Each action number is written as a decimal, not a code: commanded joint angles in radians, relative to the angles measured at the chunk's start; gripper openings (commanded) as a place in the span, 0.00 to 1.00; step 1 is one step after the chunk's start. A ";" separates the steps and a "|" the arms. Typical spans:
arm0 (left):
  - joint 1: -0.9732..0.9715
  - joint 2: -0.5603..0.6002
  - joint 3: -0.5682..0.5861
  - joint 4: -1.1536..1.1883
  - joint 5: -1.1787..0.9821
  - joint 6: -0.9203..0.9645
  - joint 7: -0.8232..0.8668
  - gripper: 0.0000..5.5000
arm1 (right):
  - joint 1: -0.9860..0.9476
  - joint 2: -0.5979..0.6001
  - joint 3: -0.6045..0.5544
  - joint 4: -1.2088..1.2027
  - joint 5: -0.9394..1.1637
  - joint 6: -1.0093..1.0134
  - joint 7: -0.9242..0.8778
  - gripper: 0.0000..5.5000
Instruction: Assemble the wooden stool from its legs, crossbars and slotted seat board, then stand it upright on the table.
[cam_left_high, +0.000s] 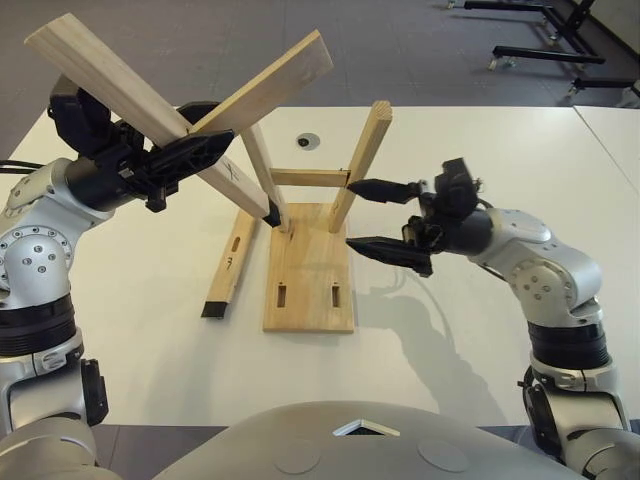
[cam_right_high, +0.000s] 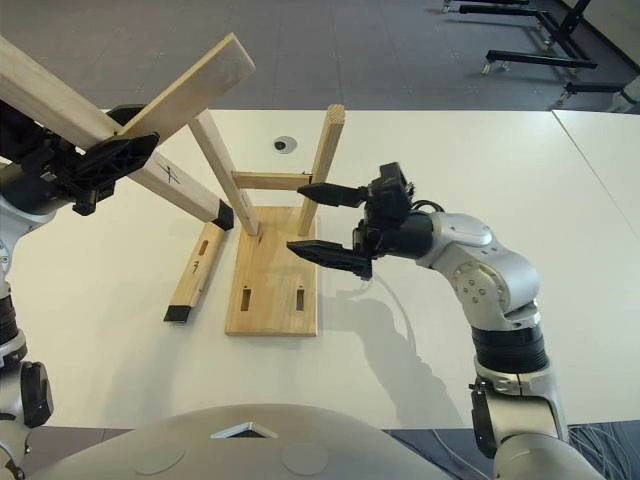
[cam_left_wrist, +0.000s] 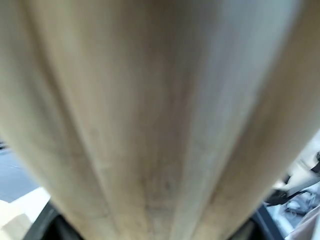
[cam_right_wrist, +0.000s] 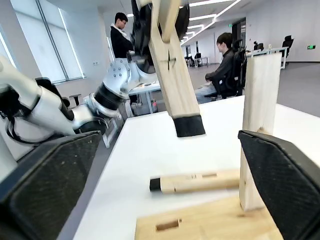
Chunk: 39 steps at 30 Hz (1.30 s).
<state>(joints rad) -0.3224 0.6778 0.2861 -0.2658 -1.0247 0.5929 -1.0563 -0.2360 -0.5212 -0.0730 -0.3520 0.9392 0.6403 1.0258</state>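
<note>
The slotted seat board (cam_left_high: 308, 285) lies flat on the white table. Two legs (cam_left_high: 362, 160) stand tilted on its far end, joined by a crossbar (cam_left_high: 308, 178). My left gripper (cam_left_high: 195, 150) is shut on a long wooden leg (cam_left_high: 110, 85) held in the air. The leg's black foot (cam_left_high: 268, 210) hangs just over the board's far left corner. A second plank (cam_left_high: 270, 85) crosses this leg at the gripper. The held wood (cam_left_wrist: 150, 125) lies close against the left wrist camera. My right gripper (cam_left_high: 372, 218) is open beside the right upright leg (cam_right_wrist: 260, 115), its pads (cam_right_wrist: 50, 175) spread wide.
Another leg (cam_left_high: 230, 258) with a black foot lies on the table left of the board. A round hole (cam_left_high: 307, 141) sits in the tabletop behind the stool parts. Black floor stands (cam_left_high: 545, 50) are beyond the far right edge. A second table (cam_left_high: 615, 125) adjoins on the right.
</note>
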 joint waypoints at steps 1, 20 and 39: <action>0.072 -0.046 -0.047 -0.091 0.107 -0.104 0.006 0.37 | -0.094 0.069 -0.156 0.031 0.123 -0.021 -0.174 0.93; 0.389 -0.175 -0.330 -0.133 0.696 -0.660 0.136 0.37 | -0.196 0.166 -0.101 0.508 -0.506 -0.484 -0.613 0.93; 0.435 -0.035 -0.221 -0.076 0.446 -0.634 -0.125 0.37 | -0.193 0.226 -0.093 0.590 -0.486 -0.498 -0.451 0.93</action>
<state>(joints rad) 0.1220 0.6306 0.0565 -0.3523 -0.5725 -0.0292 -1.1605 -0.4139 -0.2961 -0.1660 0.2324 0.4530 0.1290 0.5652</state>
